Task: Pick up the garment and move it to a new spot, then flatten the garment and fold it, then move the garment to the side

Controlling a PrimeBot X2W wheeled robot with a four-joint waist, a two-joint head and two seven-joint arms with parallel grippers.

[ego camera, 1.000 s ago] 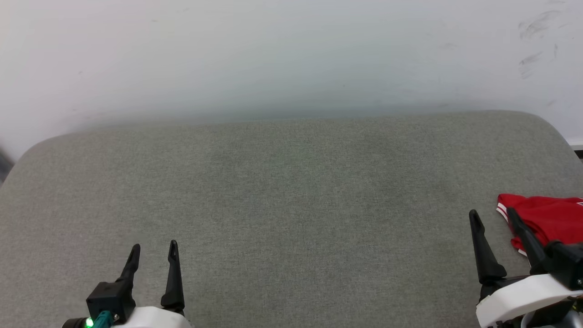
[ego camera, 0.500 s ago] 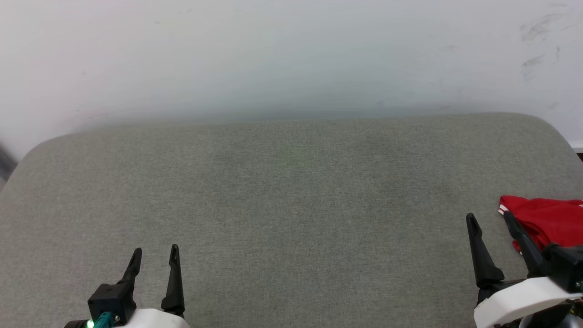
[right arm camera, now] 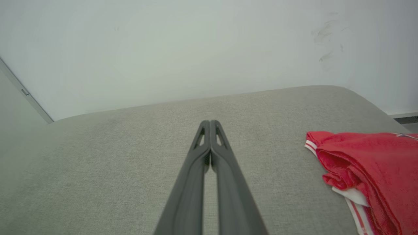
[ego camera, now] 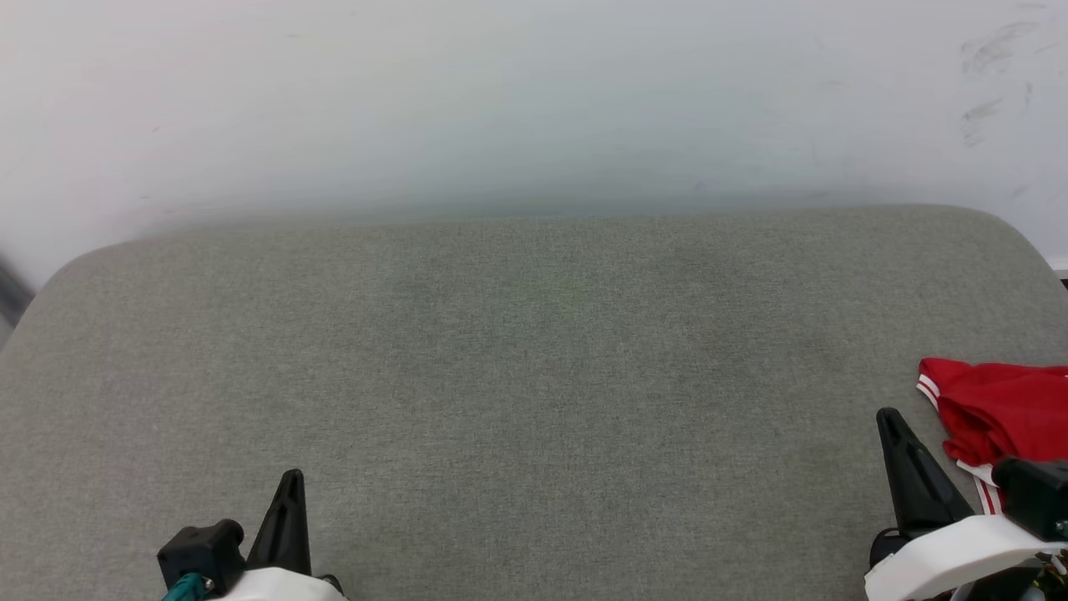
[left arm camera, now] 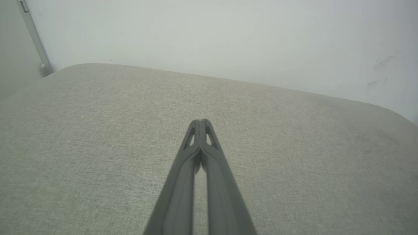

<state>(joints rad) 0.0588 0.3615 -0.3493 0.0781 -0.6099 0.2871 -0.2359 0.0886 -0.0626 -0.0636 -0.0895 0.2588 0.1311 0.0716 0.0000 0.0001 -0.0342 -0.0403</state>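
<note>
The garment (ego camera: 1001, 409) is a bunched red jersey with red-and-white striped trim, lying at the right edge of the grey cushioned surface (ego camera: 534, 351); in the right wrist view the garment (right arm camera: 369, 166) lies to the right of my fingers. My right gripper (ego camera: 891, 419) sits low at the right, just left of the garment, shut with nothing held; its tips (right arm camera: 210, 123) meet over bare fabric. At the lower left, my left gripper (ego camera: 292, 480) is shut too, its tips (left arm camera: 200, 121) pressed together above the cushion.
A pale wall (ego camera: 534, 100) rises behind the cushion's rounded back edge, with scuff marks (ego camera: 989, 50) at the upper right. The cushion falls away at its right corner (ego camera: 1035, 250). A metal strip (left arm camera: 32, 32) runs along the wall at the far left.
Both grippers have gone from open to shut, and both have drawn back lower in the head view. The garment has not moved.
</note>
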